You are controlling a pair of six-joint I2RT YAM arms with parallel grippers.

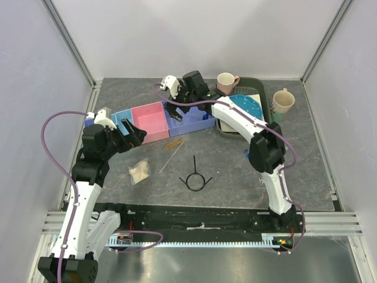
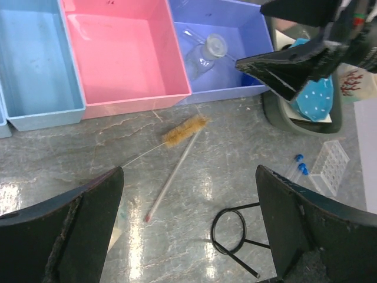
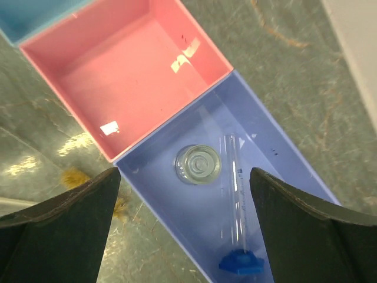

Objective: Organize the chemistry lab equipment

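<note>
My R pincer (image 3: 184,174) is wide open w/ nothing in it, over the purple bin (image 3: 277,171) toward the counter's far edge; clear bottle (image 3: 198,164) & blue-based cylinder (image 3: 235,200) sit inside. L pincer (image 2: 189,171) is wide open too, empty, above thin rod (image 2: 171,183) & black wire loop (image 2: 230,227) mid-counter.

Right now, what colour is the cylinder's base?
Blue; the cylinder base shows best in the right wrist view.

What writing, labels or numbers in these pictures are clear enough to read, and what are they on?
Nothing here reads as a word or number.
Blue-based cylinder: fine scale lines, too small to read.
Pink bin: tiny dark marks on its wall, too blurred to read.
Purple bin: the same.
</note>
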